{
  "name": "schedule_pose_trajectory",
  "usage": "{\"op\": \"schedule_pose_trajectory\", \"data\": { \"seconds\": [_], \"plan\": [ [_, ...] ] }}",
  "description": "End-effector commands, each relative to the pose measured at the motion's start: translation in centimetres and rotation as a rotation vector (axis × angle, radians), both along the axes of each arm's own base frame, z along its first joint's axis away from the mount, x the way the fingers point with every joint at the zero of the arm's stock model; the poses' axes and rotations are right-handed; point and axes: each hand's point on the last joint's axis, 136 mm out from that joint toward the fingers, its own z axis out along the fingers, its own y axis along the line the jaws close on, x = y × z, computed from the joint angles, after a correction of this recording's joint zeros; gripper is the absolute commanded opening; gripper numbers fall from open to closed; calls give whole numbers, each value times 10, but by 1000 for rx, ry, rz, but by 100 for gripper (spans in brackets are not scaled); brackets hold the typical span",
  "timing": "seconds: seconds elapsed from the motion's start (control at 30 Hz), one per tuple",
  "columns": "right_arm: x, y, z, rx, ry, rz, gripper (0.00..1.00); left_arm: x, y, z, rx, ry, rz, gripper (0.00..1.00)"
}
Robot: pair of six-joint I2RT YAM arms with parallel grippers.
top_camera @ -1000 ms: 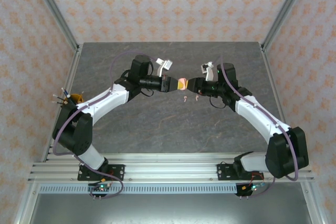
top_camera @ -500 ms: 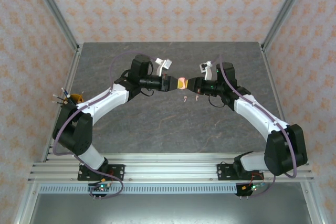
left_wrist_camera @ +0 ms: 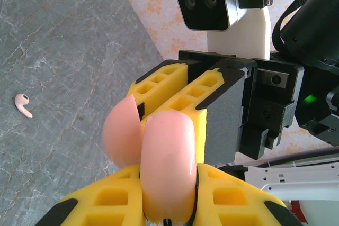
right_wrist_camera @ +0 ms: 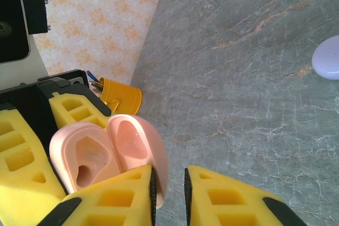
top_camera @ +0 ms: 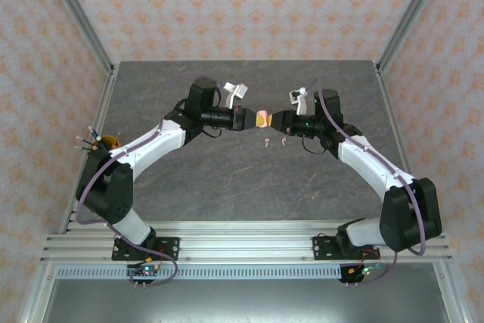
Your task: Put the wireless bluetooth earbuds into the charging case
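The left claw [left_wrist_camera: 167,175] clenches the opened round pale-pink plastic charging case [left_wrist_camera: 167,146]. The right claw's [right_wrist_camera: 169,175] hold is unclear. Next it should fetch the tiny pale-pink stemmed earbud [left_wrist_camera: 22,104].

From above I see both arms bent inward, the left gripper [top_camera: 254,119] and right gripper [top_camera: 271,120] meeting at frame centre with an open pink case [top_camera: 262,118] between them, so that middle band is blocked. Just below lie one earbud [top_camera: 266,142] and another earbud [top_camera: 283,141] on the table [top_camera: 227,187]. The lower centre and top strip are bare stone. A yellow pen cup [top_camera: 110,140] sits at the left edge.
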Motion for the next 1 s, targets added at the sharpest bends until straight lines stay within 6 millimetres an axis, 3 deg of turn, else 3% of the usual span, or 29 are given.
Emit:
{"op": "schedule_pose_trajectory", "data": {
  "seconds": [0.0,0.5,0.67,0.8,0.97],
  "plan": [
    [6,-7,-21,-32,37,-28,23,-13,-10,56,-98,-139,-88,0],
    [12,13,-3,36,33,38,23,-13,-17,54,-108,-130,-97,0],
    [9,22,-6,32,43,63,22,-13,-17,58,-128,-141,-88,0],
    [9,20,-13,13,51,55,19,-12,-17,62,-135,-150,-83,0],
    [11,16,-15,-9,41,25,7,-13,-16,61,-126,-153,-75,0]
  ]
}}
